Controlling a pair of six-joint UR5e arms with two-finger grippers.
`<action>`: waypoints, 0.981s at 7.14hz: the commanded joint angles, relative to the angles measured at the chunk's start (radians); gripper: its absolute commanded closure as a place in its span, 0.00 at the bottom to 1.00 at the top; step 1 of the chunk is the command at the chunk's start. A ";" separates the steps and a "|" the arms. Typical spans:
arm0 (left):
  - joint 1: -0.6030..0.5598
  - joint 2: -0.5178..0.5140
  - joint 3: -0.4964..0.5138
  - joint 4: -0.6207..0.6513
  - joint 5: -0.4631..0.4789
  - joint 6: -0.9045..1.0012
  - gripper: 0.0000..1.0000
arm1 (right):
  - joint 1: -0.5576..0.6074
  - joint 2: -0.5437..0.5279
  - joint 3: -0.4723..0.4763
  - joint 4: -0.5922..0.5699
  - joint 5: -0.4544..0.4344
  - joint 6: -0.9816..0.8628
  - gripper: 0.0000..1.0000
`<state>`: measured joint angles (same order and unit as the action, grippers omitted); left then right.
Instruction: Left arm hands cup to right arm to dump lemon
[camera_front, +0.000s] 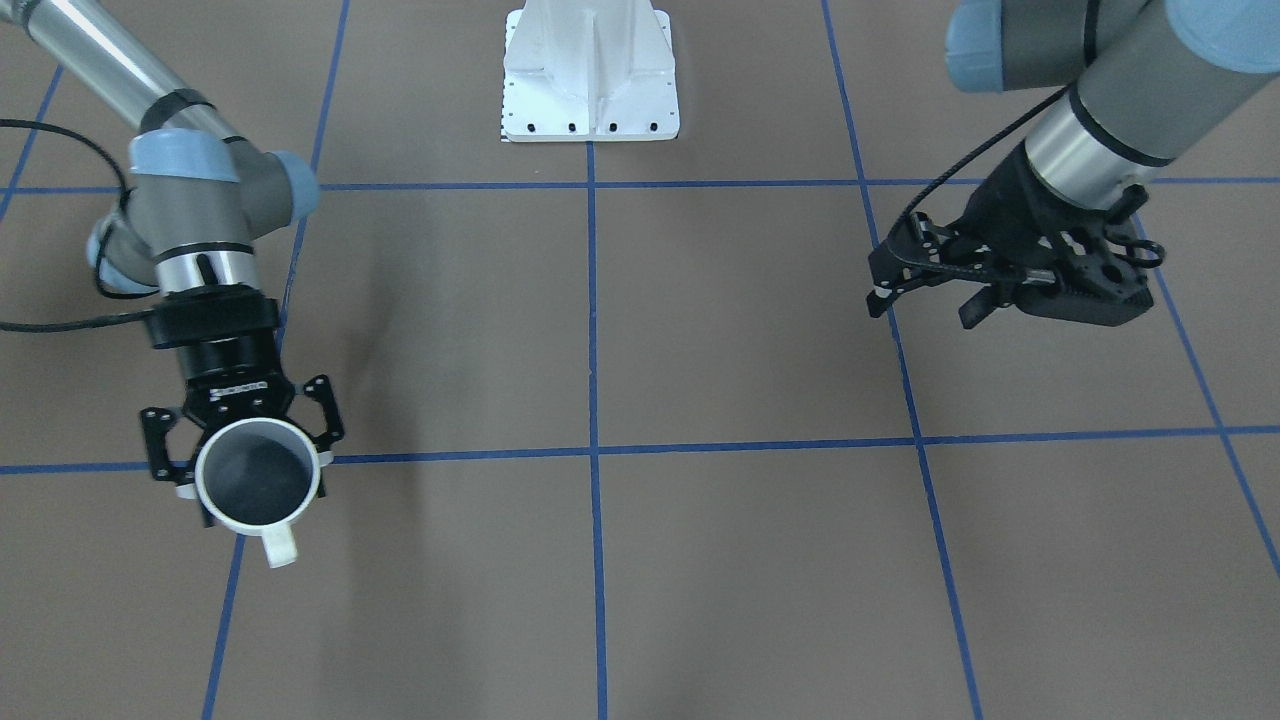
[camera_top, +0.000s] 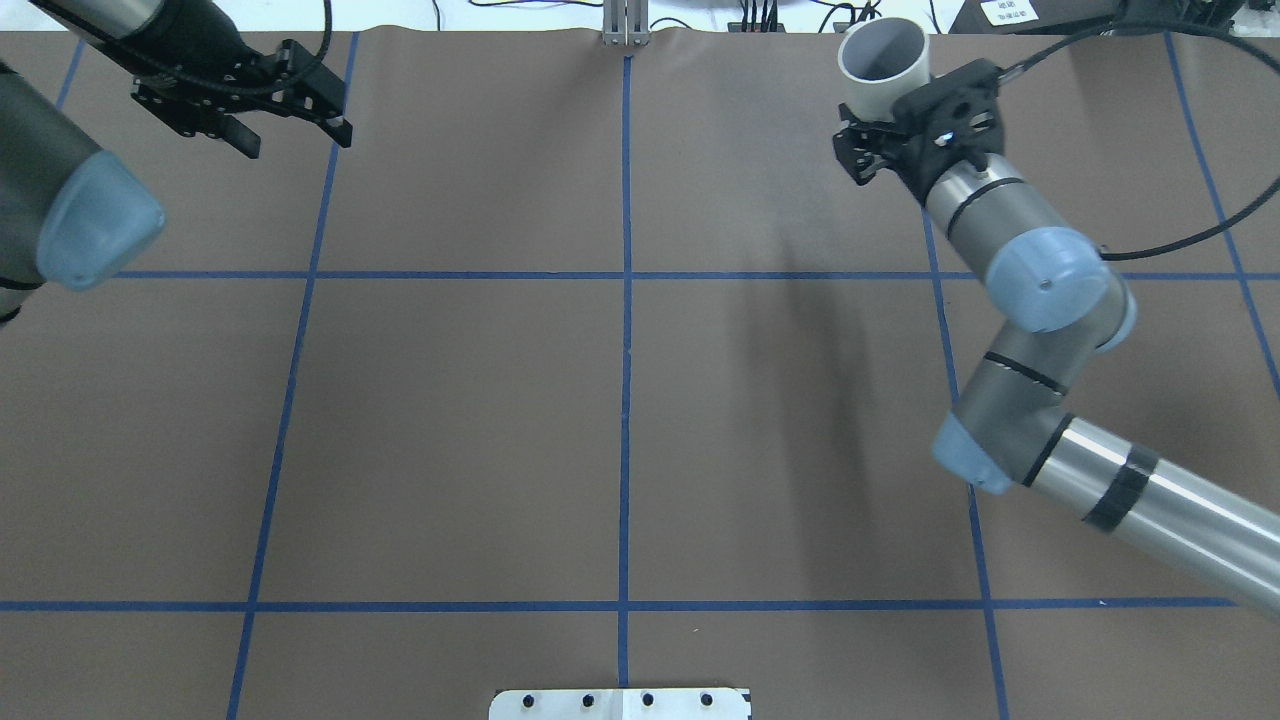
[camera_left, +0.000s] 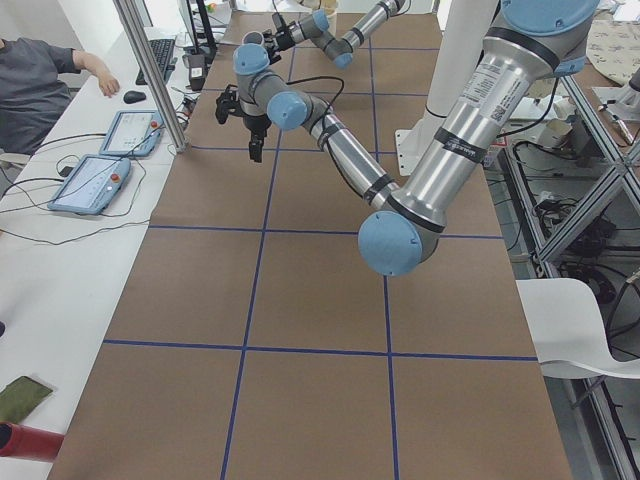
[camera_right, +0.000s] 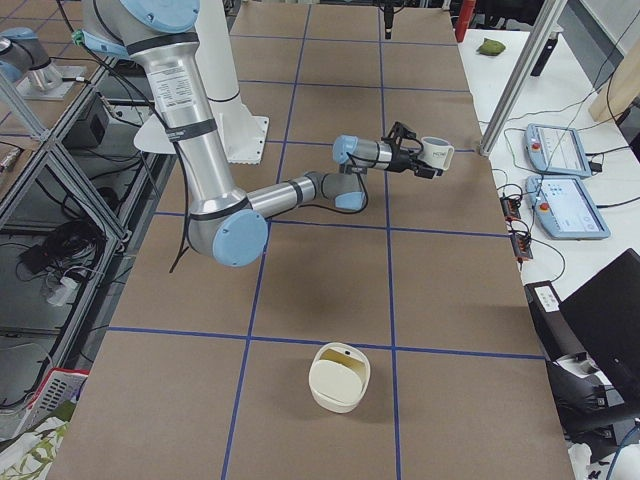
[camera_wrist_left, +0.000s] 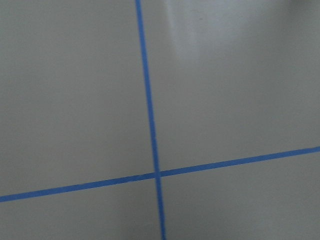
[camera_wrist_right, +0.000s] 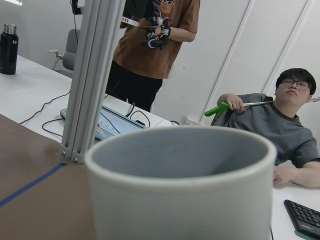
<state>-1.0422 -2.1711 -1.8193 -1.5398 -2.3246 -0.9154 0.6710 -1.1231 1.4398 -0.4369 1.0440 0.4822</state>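
Observation:
My right gripper is shut on the white cup, one finger on each side of its body. It holds the cup tilted above the table, handle pointing away from the robot. The cup also shows in the overhead view, in the exterior right view and fills the right wrist view. Its inside looks grey and empty. The lemon is not in view. My left gripper is open and empty above the table, left of its middle. It does not show in the left wrist view.
The white robot base stands at the table's near edge. A cream bowl sits on the table at the robot's right end. An aluminium post, tablets and two people are just beyond the far edge.

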 joint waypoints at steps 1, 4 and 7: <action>0.051 -0.142 0.052 -0.049 -0.001 -0.217 0.00 | -0.111 0.129 -0.005 -0.098 -0.154 0.024 0.94; 0.106 -0.237 0.285 -0.429 0.004 -0.500 0.00 | -0.162 0.186 -0.015 -0.161 -0.214 0.046 0.91; 0.131 -0.280 0.319 -0.439 0.011 -0.581 0.00 | -0.229 0.192 -0.013 -0.172 -0.342 0.029 0.82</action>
<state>-0.9162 -2.4377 -1.5109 -1.9731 -2.3148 -1.4575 0.4736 -0.9333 1.4252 -0.6025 0.7706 0.5181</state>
